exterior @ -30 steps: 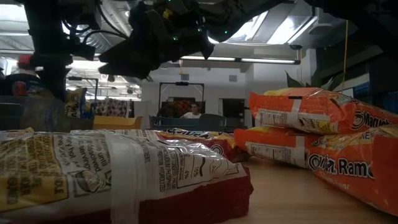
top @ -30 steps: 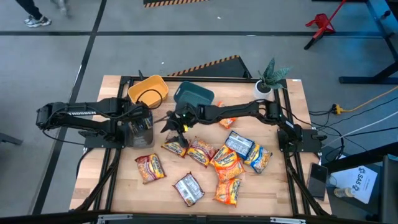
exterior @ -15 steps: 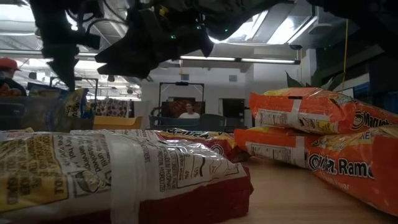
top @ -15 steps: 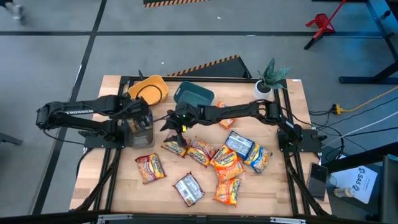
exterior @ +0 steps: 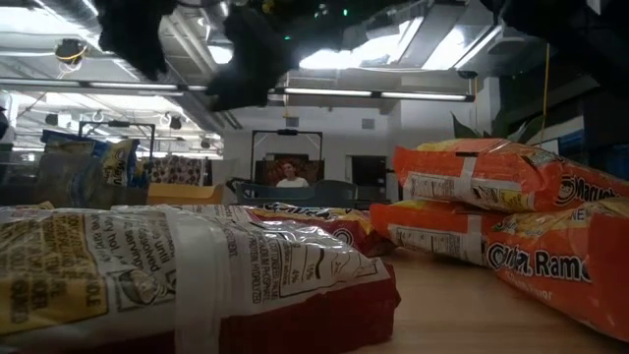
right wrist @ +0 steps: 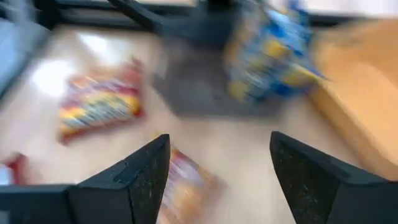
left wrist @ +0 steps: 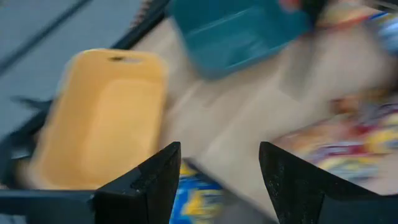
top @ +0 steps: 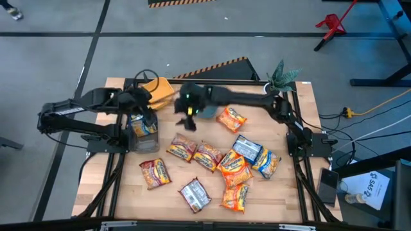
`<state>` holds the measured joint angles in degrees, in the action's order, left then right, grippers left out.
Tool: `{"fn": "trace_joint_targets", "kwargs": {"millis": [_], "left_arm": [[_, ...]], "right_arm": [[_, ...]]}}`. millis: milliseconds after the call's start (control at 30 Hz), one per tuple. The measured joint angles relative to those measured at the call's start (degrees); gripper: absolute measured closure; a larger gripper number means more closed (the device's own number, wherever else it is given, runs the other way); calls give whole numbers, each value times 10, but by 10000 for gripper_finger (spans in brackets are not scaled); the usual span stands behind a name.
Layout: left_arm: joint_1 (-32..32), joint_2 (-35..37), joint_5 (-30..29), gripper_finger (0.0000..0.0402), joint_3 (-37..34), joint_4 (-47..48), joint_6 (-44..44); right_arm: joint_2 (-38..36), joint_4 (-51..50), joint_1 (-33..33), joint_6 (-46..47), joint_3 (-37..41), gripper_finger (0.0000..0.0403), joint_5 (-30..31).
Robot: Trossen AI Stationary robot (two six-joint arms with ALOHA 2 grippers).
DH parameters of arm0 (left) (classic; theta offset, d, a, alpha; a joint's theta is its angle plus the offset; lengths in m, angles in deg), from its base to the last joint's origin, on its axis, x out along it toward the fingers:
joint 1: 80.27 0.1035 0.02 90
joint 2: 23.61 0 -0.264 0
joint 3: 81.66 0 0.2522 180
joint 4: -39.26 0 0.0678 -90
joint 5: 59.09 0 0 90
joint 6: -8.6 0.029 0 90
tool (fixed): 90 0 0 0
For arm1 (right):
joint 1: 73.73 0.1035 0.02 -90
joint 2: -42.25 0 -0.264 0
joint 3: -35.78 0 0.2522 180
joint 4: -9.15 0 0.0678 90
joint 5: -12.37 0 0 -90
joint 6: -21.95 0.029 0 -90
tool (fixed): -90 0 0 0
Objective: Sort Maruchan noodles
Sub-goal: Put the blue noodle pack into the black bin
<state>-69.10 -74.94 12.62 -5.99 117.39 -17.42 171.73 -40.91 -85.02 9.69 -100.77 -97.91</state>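
Observation:
Several Maruchan packets lie flat on the wooden table: red ones [top: 182,149] [top: 154,172], orange ones [top: 234,163] [top: 230,119] and a blue-silver one [top: 247,149]. Another blue packet [top: 142,125] stands in the clear grey bin beside the left arm's base; it also shows in the right wrist view [right wrist: 273,56]. My left gripper [top: 142,102] [left wrist: 217,149] is open and empty, just beyond that packet, near the yellow bin [top: 157,90]. My right gripper [top: 186,114] [right wrist: 217,140] is open and empty at the teal bin [top: 209,96].
The yellow bin [left wrist: 99,112] and teal bin [left wrist: 242,31] stand side by side at the table's far edge. A potted plant [top: 277,80] stands at the far right corner. In the low view, packets [exterior: 197,275] [exterior: 491,177] fill the foreground. Bare wood lies at the near left.
My left gripper has risen and gone toward the far edge, off the blue packet, which stays by the arm's base. My right gripper has risen from the red packets and swung toward the far edge, to the teal bin. The orange packet under its arm now shows whole.

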Motion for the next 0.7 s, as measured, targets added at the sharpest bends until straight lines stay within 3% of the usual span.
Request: {"fn": "trace_joint_targets", "kwargs": {"millis": [100, 200, 267, 367, 533, 700], "left_arm": [[-9, 0, 52, 190, 11, -42, -23], [-32, 0, 86, 190, 4, -116, -16], [-49, -8, 90, 190, -10, -181, -9], [-70, -21, 88, 190, -34, -266, -9], [-91, -54, 106, 190, -78, -375, -38], [-109, -86, 134, 190, -104, -445, -52]], "right_arm": [[0, -153, -26, 22, -60, 143, 16], [0, -290, -45, 60, -94, 143, -19], [-1, -381, -50, 65, -96, 143, -33], [-1, -488, -53, 72, -66, 143, -2], [-34, -494, -52, 121, 94, 143, 52], [-182, -373, -52, 212, 370, 143, 84]]}}
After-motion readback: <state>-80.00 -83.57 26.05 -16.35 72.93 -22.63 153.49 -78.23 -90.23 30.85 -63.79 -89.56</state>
